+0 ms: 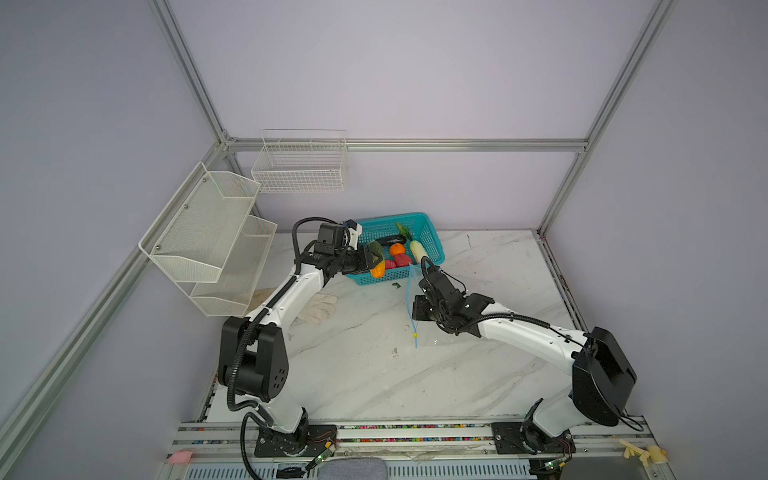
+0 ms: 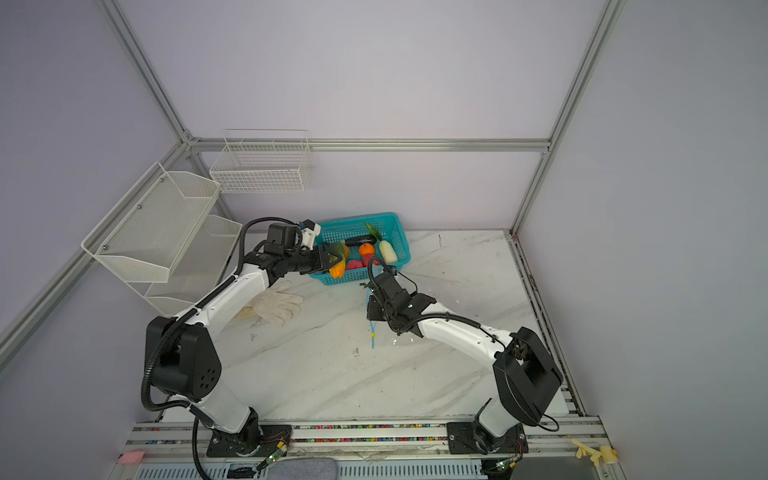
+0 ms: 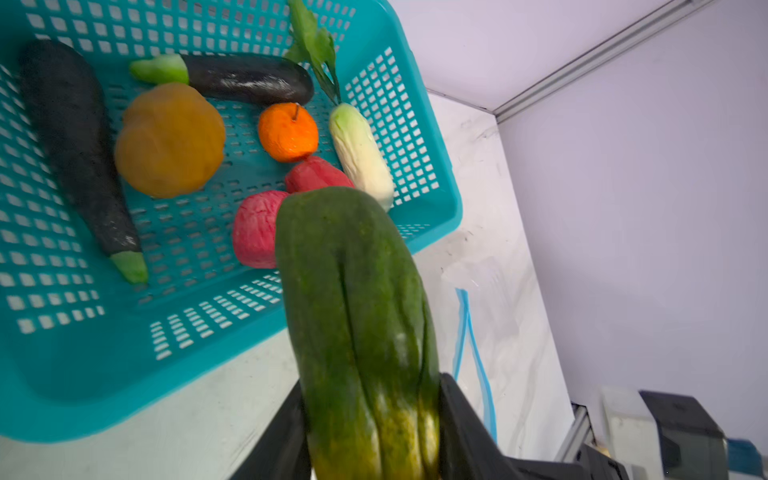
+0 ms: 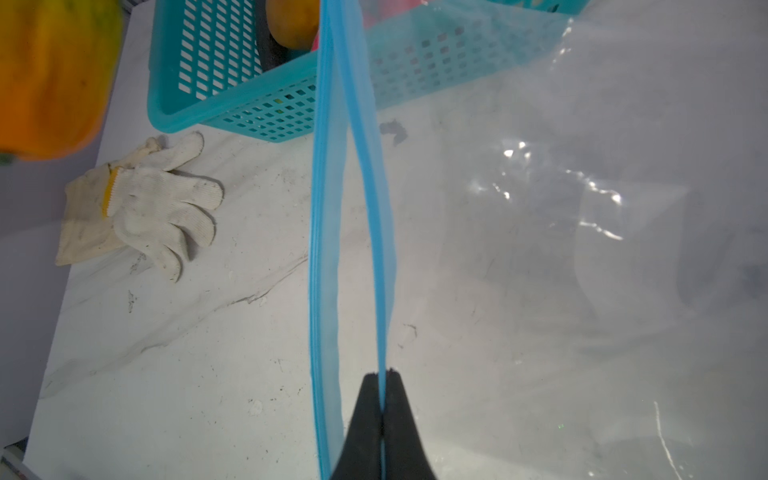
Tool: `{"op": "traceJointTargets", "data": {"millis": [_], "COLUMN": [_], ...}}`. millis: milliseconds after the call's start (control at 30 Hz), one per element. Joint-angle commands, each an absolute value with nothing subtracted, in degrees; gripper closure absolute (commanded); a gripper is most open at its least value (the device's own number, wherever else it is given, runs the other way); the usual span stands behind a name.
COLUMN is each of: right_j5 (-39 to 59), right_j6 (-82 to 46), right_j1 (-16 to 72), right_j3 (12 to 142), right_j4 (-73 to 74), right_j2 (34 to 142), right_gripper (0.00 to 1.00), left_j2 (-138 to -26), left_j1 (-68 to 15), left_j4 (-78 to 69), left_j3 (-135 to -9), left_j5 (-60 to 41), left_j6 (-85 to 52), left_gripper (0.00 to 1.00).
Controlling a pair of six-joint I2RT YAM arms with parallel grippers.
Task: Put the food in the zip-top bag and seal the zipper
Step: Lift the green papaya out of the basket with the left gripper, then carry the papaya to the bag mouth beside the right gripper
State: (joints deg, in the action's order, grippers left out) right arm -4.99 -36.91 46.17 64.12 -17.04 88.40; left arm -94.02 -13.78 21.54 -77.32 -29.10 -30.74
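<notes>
The left gripper point(image 3: 374, 432) stands part open, clamped on the yellow end of a green-orange fruit point(image 3: 353, 311), one finger pressed on each side; the rest of the fruit juts past the fingertips, in the air. Beyond its tip and lower sits the basket point(image 3: 415, 104), holding two eggplants point(image 3: 75, 145), a mango point(image 3: 170, 139), an orange point(image 3: 288, 132), a cabbage point(image 3: 361, 153), a red piece point(image 3: 318, 174) and a pink piece point(image 3: 253, 228)

The right gripper point(image 4: 380, 380) is squeezed fully together on one lip of the zipper point(image 4: 326, 249); the other lip bows away just beside it, so the mouth gapes as a narrow slit running from the fingertips towards the basket. The bag point(image 4: 540, 249) spreads from this gripper on the side away from the left arm, clear and glossy, over the tabletop point(image 4: 208, 353). In a top view the yellow slider point(image 1: 414, 334) sits on the zipper just behind the right gripper, towards the robot's base. A glove point(image 4: 162, 203) lies flat on the tabletop on the gripper's other side, well apart from the bag
</notes>
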Motion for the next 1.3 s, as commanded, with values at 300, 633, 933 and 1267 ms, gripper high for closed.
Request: {"op": "traceJointTargets", "data": {"millis": [300,633,933,1267], "right_j5": [-1.12,4.13,9.41,13.46], "right_j6": [-38.75,-39.64,-41.21,-44.71], "right_j1": [44.92,42.53,40.5,38.54], "right_j3": [63.15,62.58,61.53,59.89], "right_j4": [-13.64,-11.66,-8.73,-5.58], "right_j2": [86.68,86.34,86.4,85.81], "right_gripper": [1.0,1.0,1.0,1.0], "left_j2": [-85.74,-83.36,-85.32,-85.5], "left_j1": [-16.91,-19.32,-22.09,-24.25], "left_j4": [1.42,-10.51,-17.65,-19.82], "left_j3": [-65.5,-57.18,-53.41,-50.61], "left_j5": [-41.78,-42.96,-40.8,-35.07], "left_j6": [-43.99,-46.66,-49.51,-50.95], "left_gripper": [0.65,0.68,0.7,0.7]}}
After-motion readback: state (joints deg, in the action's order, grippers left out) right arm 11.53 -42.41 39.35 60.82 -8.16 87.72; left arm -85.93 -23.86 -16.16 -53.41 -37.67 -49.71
